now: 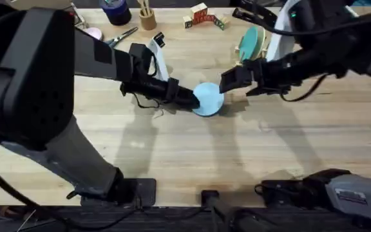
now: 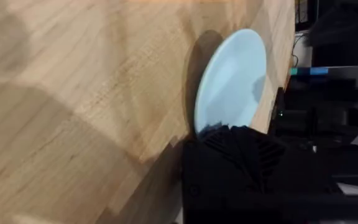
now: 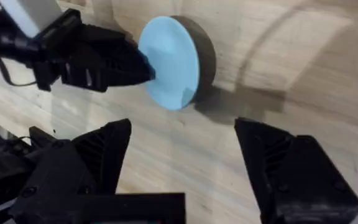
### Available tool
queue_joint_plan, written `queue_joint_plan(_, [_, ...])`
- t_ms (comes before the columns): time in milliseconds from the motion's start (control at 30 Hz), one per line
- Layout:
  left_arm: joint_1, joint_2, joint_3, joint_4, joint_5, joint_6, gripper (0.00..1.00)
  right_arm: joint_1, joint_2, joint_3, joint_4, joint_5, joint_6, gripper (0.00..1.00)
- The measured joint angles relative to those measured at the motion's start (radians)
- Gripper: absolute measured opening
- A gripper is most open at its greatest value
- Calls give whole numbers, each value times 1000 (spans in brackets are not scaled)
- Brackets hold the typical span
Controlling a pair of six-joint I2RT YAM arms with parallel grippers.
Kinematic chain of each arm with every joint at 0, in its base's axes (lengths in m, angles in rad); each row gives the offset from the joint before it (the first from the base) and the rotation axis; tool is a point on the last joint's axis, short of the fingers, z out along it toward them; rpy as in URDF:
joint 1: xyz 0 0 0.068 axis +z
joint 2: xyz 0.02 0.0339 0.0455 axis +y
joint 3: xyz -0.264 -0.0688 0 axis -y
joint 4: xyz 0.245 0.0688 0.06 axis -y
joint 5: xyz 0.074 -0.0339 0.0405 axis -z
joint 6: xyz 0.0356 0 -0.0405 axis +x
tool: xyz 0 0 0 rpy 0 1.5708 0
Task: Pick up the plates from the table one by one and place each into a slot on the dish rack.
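Note:
The sky-blue plate is nearly flat just above the table, casting a shadow beside it. My left gripper is shut on its near rim; the left wrist view shows the plate rising out of the black fingers. My right gripper hovers open just right of the plate, apart from it. From the right wrist, the plate and left gripper lie beyond my own spread fingers. A teal plate stands upright in the dish rack at the back right.
Along the far edge are a dark jar, a cup of sticks, scissors, a pink dish and toy blocks. Bare planks stretch across the table's near half.

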Motion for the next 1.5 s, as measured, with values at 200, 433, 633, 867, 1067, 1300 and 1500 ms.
queue_joint_plan(200, [0, 0, 0, 0, 0, 0, 41, 0, 113, 0, 46, -18, -13, 996])
queue_joint_plan(433, [0, 0, 0, 0, 0, 0, 42, 0, 217, 0, 146, -69, -29, 995])
queue_joint_plan(633, [0, 0, 0, 0, 0, 0, 41, 19, 293, 0, 220, -131, -29, 989])
queue_joint_plan(867, [0, 0, 0, 0, 0, 0, 41, 47, 318, 0, 254, -156, -29, 821])
queue_joint_plan(1067, [0, 0, 0, 0, 0, 0, 41, 60, 322, 0, 254, -167, -28, 378])
queue_joint_plan(1300, [2, 0, 0, -1, 0, 0, 40, 52, 320, 0, 254, -194, -21, 40])
queue_joint_plan(1500, [3, 0, 0, -4, 2, 0, 40, 51, 320, 0, 253, -200, -21, 31])
